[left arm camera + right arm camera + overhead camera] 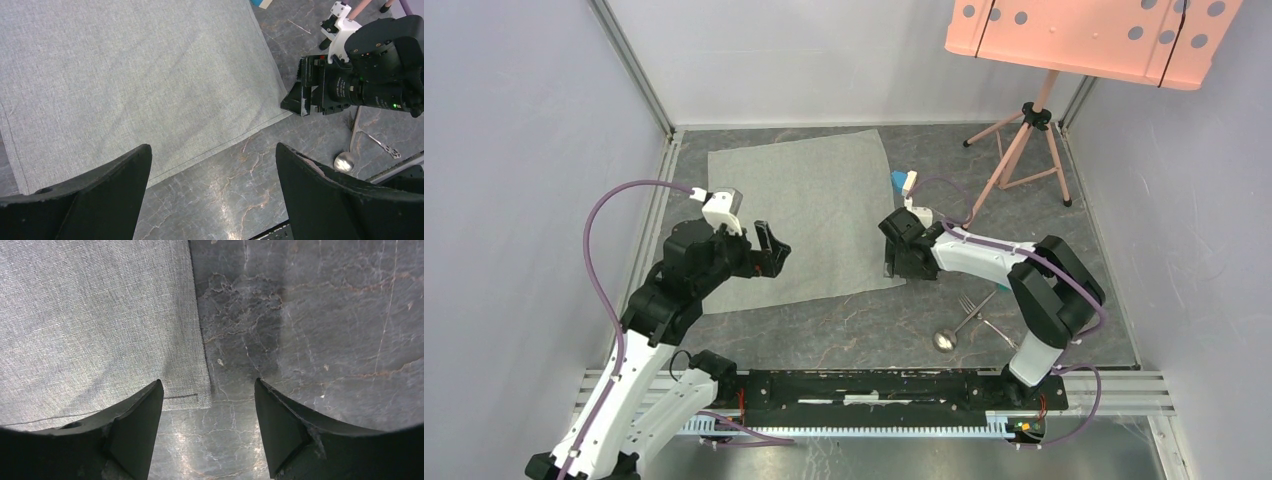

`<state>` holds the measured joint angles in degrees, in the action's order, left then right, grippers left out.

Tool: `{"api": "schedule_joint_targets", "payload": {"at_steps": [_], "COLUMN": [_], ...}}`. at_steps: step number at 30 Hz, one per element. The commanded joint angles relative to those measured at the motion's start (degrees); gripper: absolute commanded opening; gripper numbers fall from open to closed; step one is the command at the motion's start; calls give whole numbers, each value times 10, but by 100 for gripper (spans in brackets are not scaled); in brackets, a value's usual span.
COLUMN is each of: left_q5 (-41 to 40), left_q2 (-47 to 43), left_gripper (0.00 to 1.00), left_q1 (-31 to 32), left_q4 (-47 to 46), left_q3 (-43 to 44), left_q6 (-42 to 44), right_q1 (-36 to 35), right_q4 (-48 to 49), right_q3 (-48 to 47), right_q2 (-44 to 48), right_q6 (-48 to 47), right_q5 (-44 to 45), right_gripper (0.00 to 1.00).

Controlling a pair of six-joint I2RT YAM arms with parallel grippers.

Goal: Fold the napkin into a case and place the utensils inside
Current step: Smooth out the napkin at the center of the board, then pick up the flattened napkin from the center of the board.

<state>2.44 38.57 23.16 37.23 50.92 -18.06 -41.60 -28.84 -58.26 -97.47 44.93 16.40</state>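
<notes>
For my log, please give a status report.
Left end effector open, over napkin near edge. Right end effector open, at its near right corner. Napkin unfolded. Fork, spoon lie beside.

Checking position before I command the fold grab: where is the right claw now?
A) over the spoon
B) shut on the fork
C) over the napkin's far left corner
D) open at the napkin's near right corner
D: the right wrist view shows the right claw open, with the corner of the napkin seen between its fingers, while the fork and spoon lie apart from it on the table.
</notes>
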Motion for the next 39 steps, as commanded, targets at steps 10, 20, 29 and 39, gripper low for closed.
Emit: {"api": "schedule_joint_targets", "payload": {"at_steps": [10,20,29,39], "left_q5": [-20,-23,-38,-73], "left_q2": [-20,-32,-34,-12], "left_gripper": [100,100,100,100], "left_q1": [7,14,15,14], "left_q4": [-5,-4,-3,-4], "left_q3": [-4,-5,-6,-15], "left_q6": [23,23,22,15], "right_q1": [-36,-37,-38,-19], "right_q4": [-92,-84,-57,59], "right_q3": [-75,-61,-24,39], "right_q2": [-54,-71,-61,6], "right_q6": [107,138,160,82], "right_q5": [36,38,54,128], "right_gripper": [72,64,30,0]}}
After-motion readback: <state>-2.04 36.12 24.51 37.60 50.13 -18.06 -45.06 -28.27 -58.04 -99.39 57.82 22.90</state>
